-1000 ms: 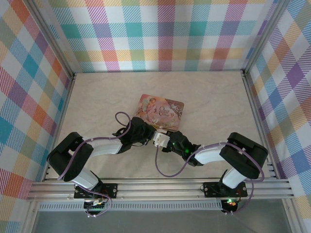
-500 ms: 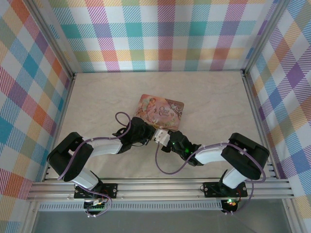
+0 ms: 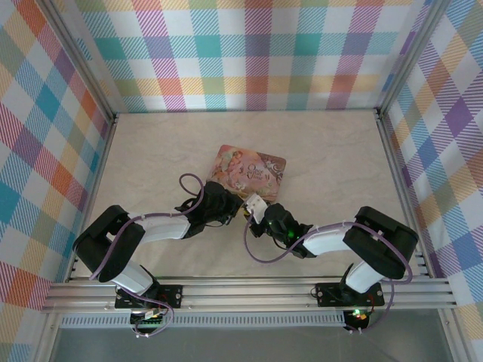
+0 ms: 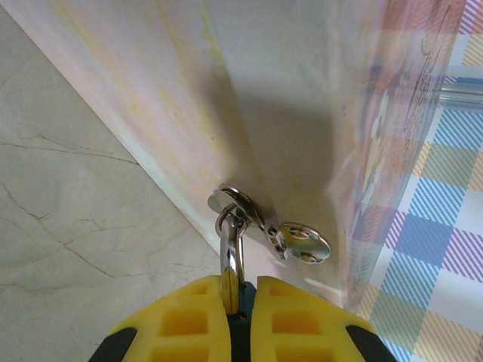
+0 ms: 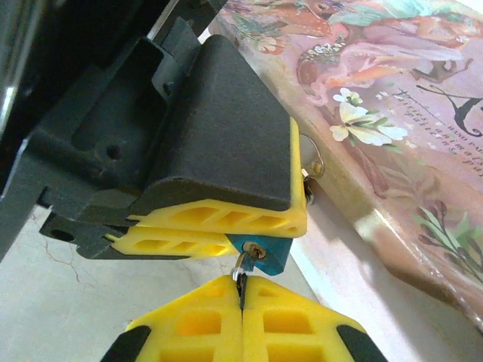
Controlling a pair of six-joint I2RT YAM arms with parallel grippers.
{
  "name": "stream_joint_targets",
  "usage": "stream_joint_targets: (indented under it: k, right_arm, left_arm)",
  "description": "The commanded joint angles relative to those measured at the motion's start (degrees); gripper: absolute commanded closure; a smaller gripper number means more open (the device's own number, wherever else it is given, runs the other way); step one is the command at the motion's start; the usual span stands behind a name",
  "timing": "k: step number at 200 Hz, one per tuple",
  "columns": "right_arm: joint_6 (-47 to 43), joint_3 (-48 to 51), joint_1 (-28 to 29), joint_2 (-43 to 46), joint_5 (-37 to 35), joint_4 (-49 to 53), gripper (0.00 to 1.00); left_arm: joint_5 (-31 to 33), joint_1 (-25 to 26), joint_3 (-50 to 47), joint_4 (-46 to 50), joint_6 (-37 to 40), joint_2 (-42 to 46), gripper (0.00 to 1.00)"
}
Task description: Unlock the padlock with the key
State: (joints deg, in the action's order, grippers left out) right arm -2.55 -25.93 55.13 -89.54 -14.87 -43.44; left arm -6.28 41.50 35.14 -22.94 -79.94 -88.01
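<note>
Padlock (image 5: pixel 262 251): blue, clamped in left gripper (image 4: pixel 241 288), shackle (image 4: pixel 229 253) through tin box (image 5: pixel 392 98) hasp (image 4: pixel 249 211).
Key (image 5: pixel 240 266): pinched by right gripper (image 5: pixel 241 292), tip at keyhole.

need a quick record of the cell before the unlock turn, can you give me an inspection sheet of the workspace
surface: pale marbled table, bare around the work
job's things: blue padlock, its shackle through the hasp of the pink tin box; key at the keyhole
clutter: nothing seen
grippers: left gripper shut on the padlock; right gripper shut on the key
cables: purple cables loop beside both arms
surroundings: plaid walls, metal frame rail
</note>
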Motion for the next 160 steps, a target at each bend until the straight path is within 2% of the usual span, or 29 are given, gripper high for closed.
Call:
stream_joint_targets:
  k: [1,29,101,160]
  right_arm:
    - [5.69,-0.05,-0.46,-0.71,0.09,-5.29,1.00]
    - [7.75,0.28,-0.91,-1.45,0.22,-4.98,1.00]
    - [11.96,2.42,-1.17,-3.09,0.28,-6.19,1.00]
    - [12.78,3.52,-1.21,-3.96,0.23,-7.87,1.00]
  left_arm:
    - [-1.09,1.50,1.16,0.00,0.22,0.10,1.00]
    - [-1.09,1.48,1.08,-0.02,0.54,-0.32,1.00]
    - [-0.25,1.49,1.25,1.96,3.15,0.31,0.78]
    - [2.10,0.37,1.68,10.14,7.54,6.51,0.62]
